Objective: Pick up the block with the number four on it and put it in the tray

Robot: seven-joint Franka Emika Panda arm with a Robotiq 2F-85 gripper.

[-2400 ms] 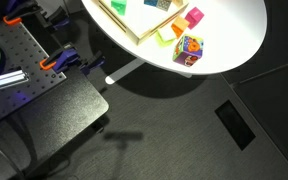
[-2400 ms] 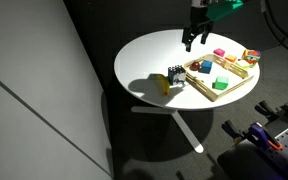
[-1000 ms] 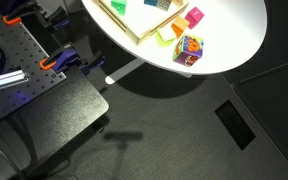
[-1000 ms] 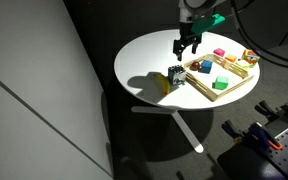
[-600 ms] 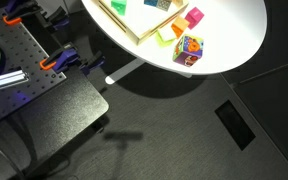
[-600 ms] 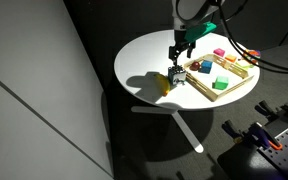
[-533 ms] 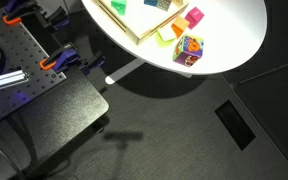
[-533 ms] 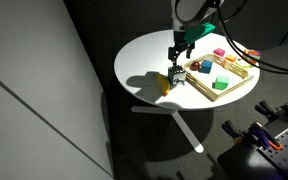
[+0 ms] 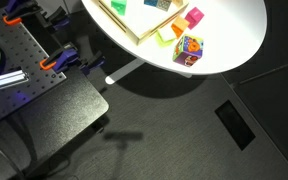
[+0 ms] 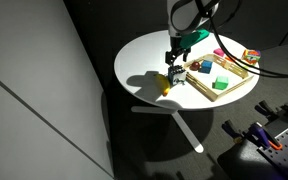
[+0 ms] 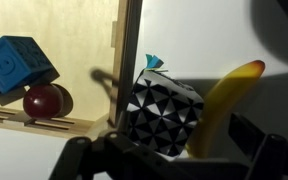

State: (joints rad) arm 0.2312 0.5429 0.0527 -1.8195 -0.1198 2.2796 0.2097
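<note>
A cube with a black and white triangle pattern (image 11: pixel 164 115) stands on the white table just outside the pale wooden tray (image 11: pixel 124 50). It also shows in an exterior view (image 10: pixel 175 76), next to the tray (image 10: pixel 231 90). No number four can be read on any block. My gripper (image 11: pixel 174 152) is open and low over this cube, with a finger on either side, as an exterior view (image 10: pixel 174 62) also shows. A yellow banana-shaped piece (image 11: pixel 224 100) lies against the cube's other side.
In the tray lie a blue block (image 11: pixel 14 65), a red ball (image 11: pixel 46 100) and a green block (image 10: pixel 220 84). A pink block (image 9: pixel 194 17) and a multicoloured cube (image 9: pixel 189 48) sit near the round table's edge (image 9: pixel 234 55). A clamp fixture (image 9: pixel 54 62) stands on a black table.
My gripper has come down and sideways from above the tray's far side to just over the black and white cube. The blocks have not moved.
</note>
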